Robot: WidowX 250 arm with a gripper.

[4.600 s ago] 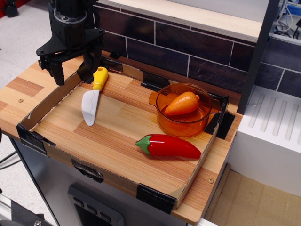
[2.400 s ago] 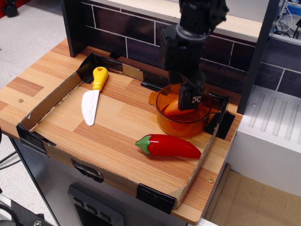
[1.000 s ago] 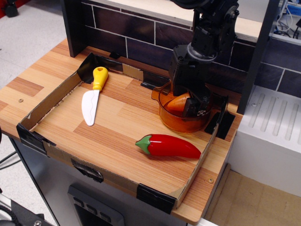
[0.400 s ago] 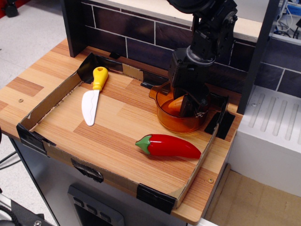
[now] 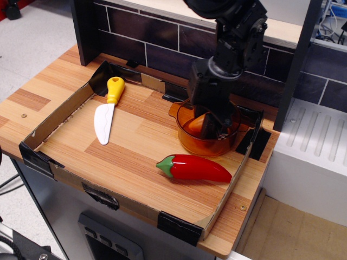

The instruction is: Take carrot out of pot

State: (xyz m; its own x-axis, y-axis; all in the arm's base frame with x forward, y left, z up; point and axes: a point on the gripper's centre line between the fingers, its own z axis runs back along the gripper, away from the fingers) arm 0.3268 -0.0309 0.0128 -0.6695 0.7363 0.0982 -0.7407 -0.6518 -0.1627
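Red pepper [image 5: 194,168]: It lay in the near part of the tray, in front of the pot and apart from it, in the same place as in the earlier views.

Toy knife [image 5: 107,111]: It lay at the left of the tray, yellow handle pointing far, also unmoved.

Pot [image 5: 190,142]: Over the last second it slid a little left and nearer, and its left handle showed more clearly. I judged my fingers, or the carrot held in them, were dragging on the pot as I pulled.

Carrot [image 5: 198,122]: It was inside the pot, only an orange sliver showing at the left of my fingers. It still lay slanted, much as before, so I read the lift as not yet begun.

My gripper [image 5: 212,125]: My fingertips were down inside the pot, closed around the carrot as far as I could judge. The contact itself was hidden by my own black fingers.

My arm: It came down steeply from the far right, above the brick wall [image 5: 157,43], with the wrist leaning slightly left over the pot.

Meaning for the task: The carrot had not yet cleared the rim. A straight upward pull seemed needed, and the pot might lift or slide with it.
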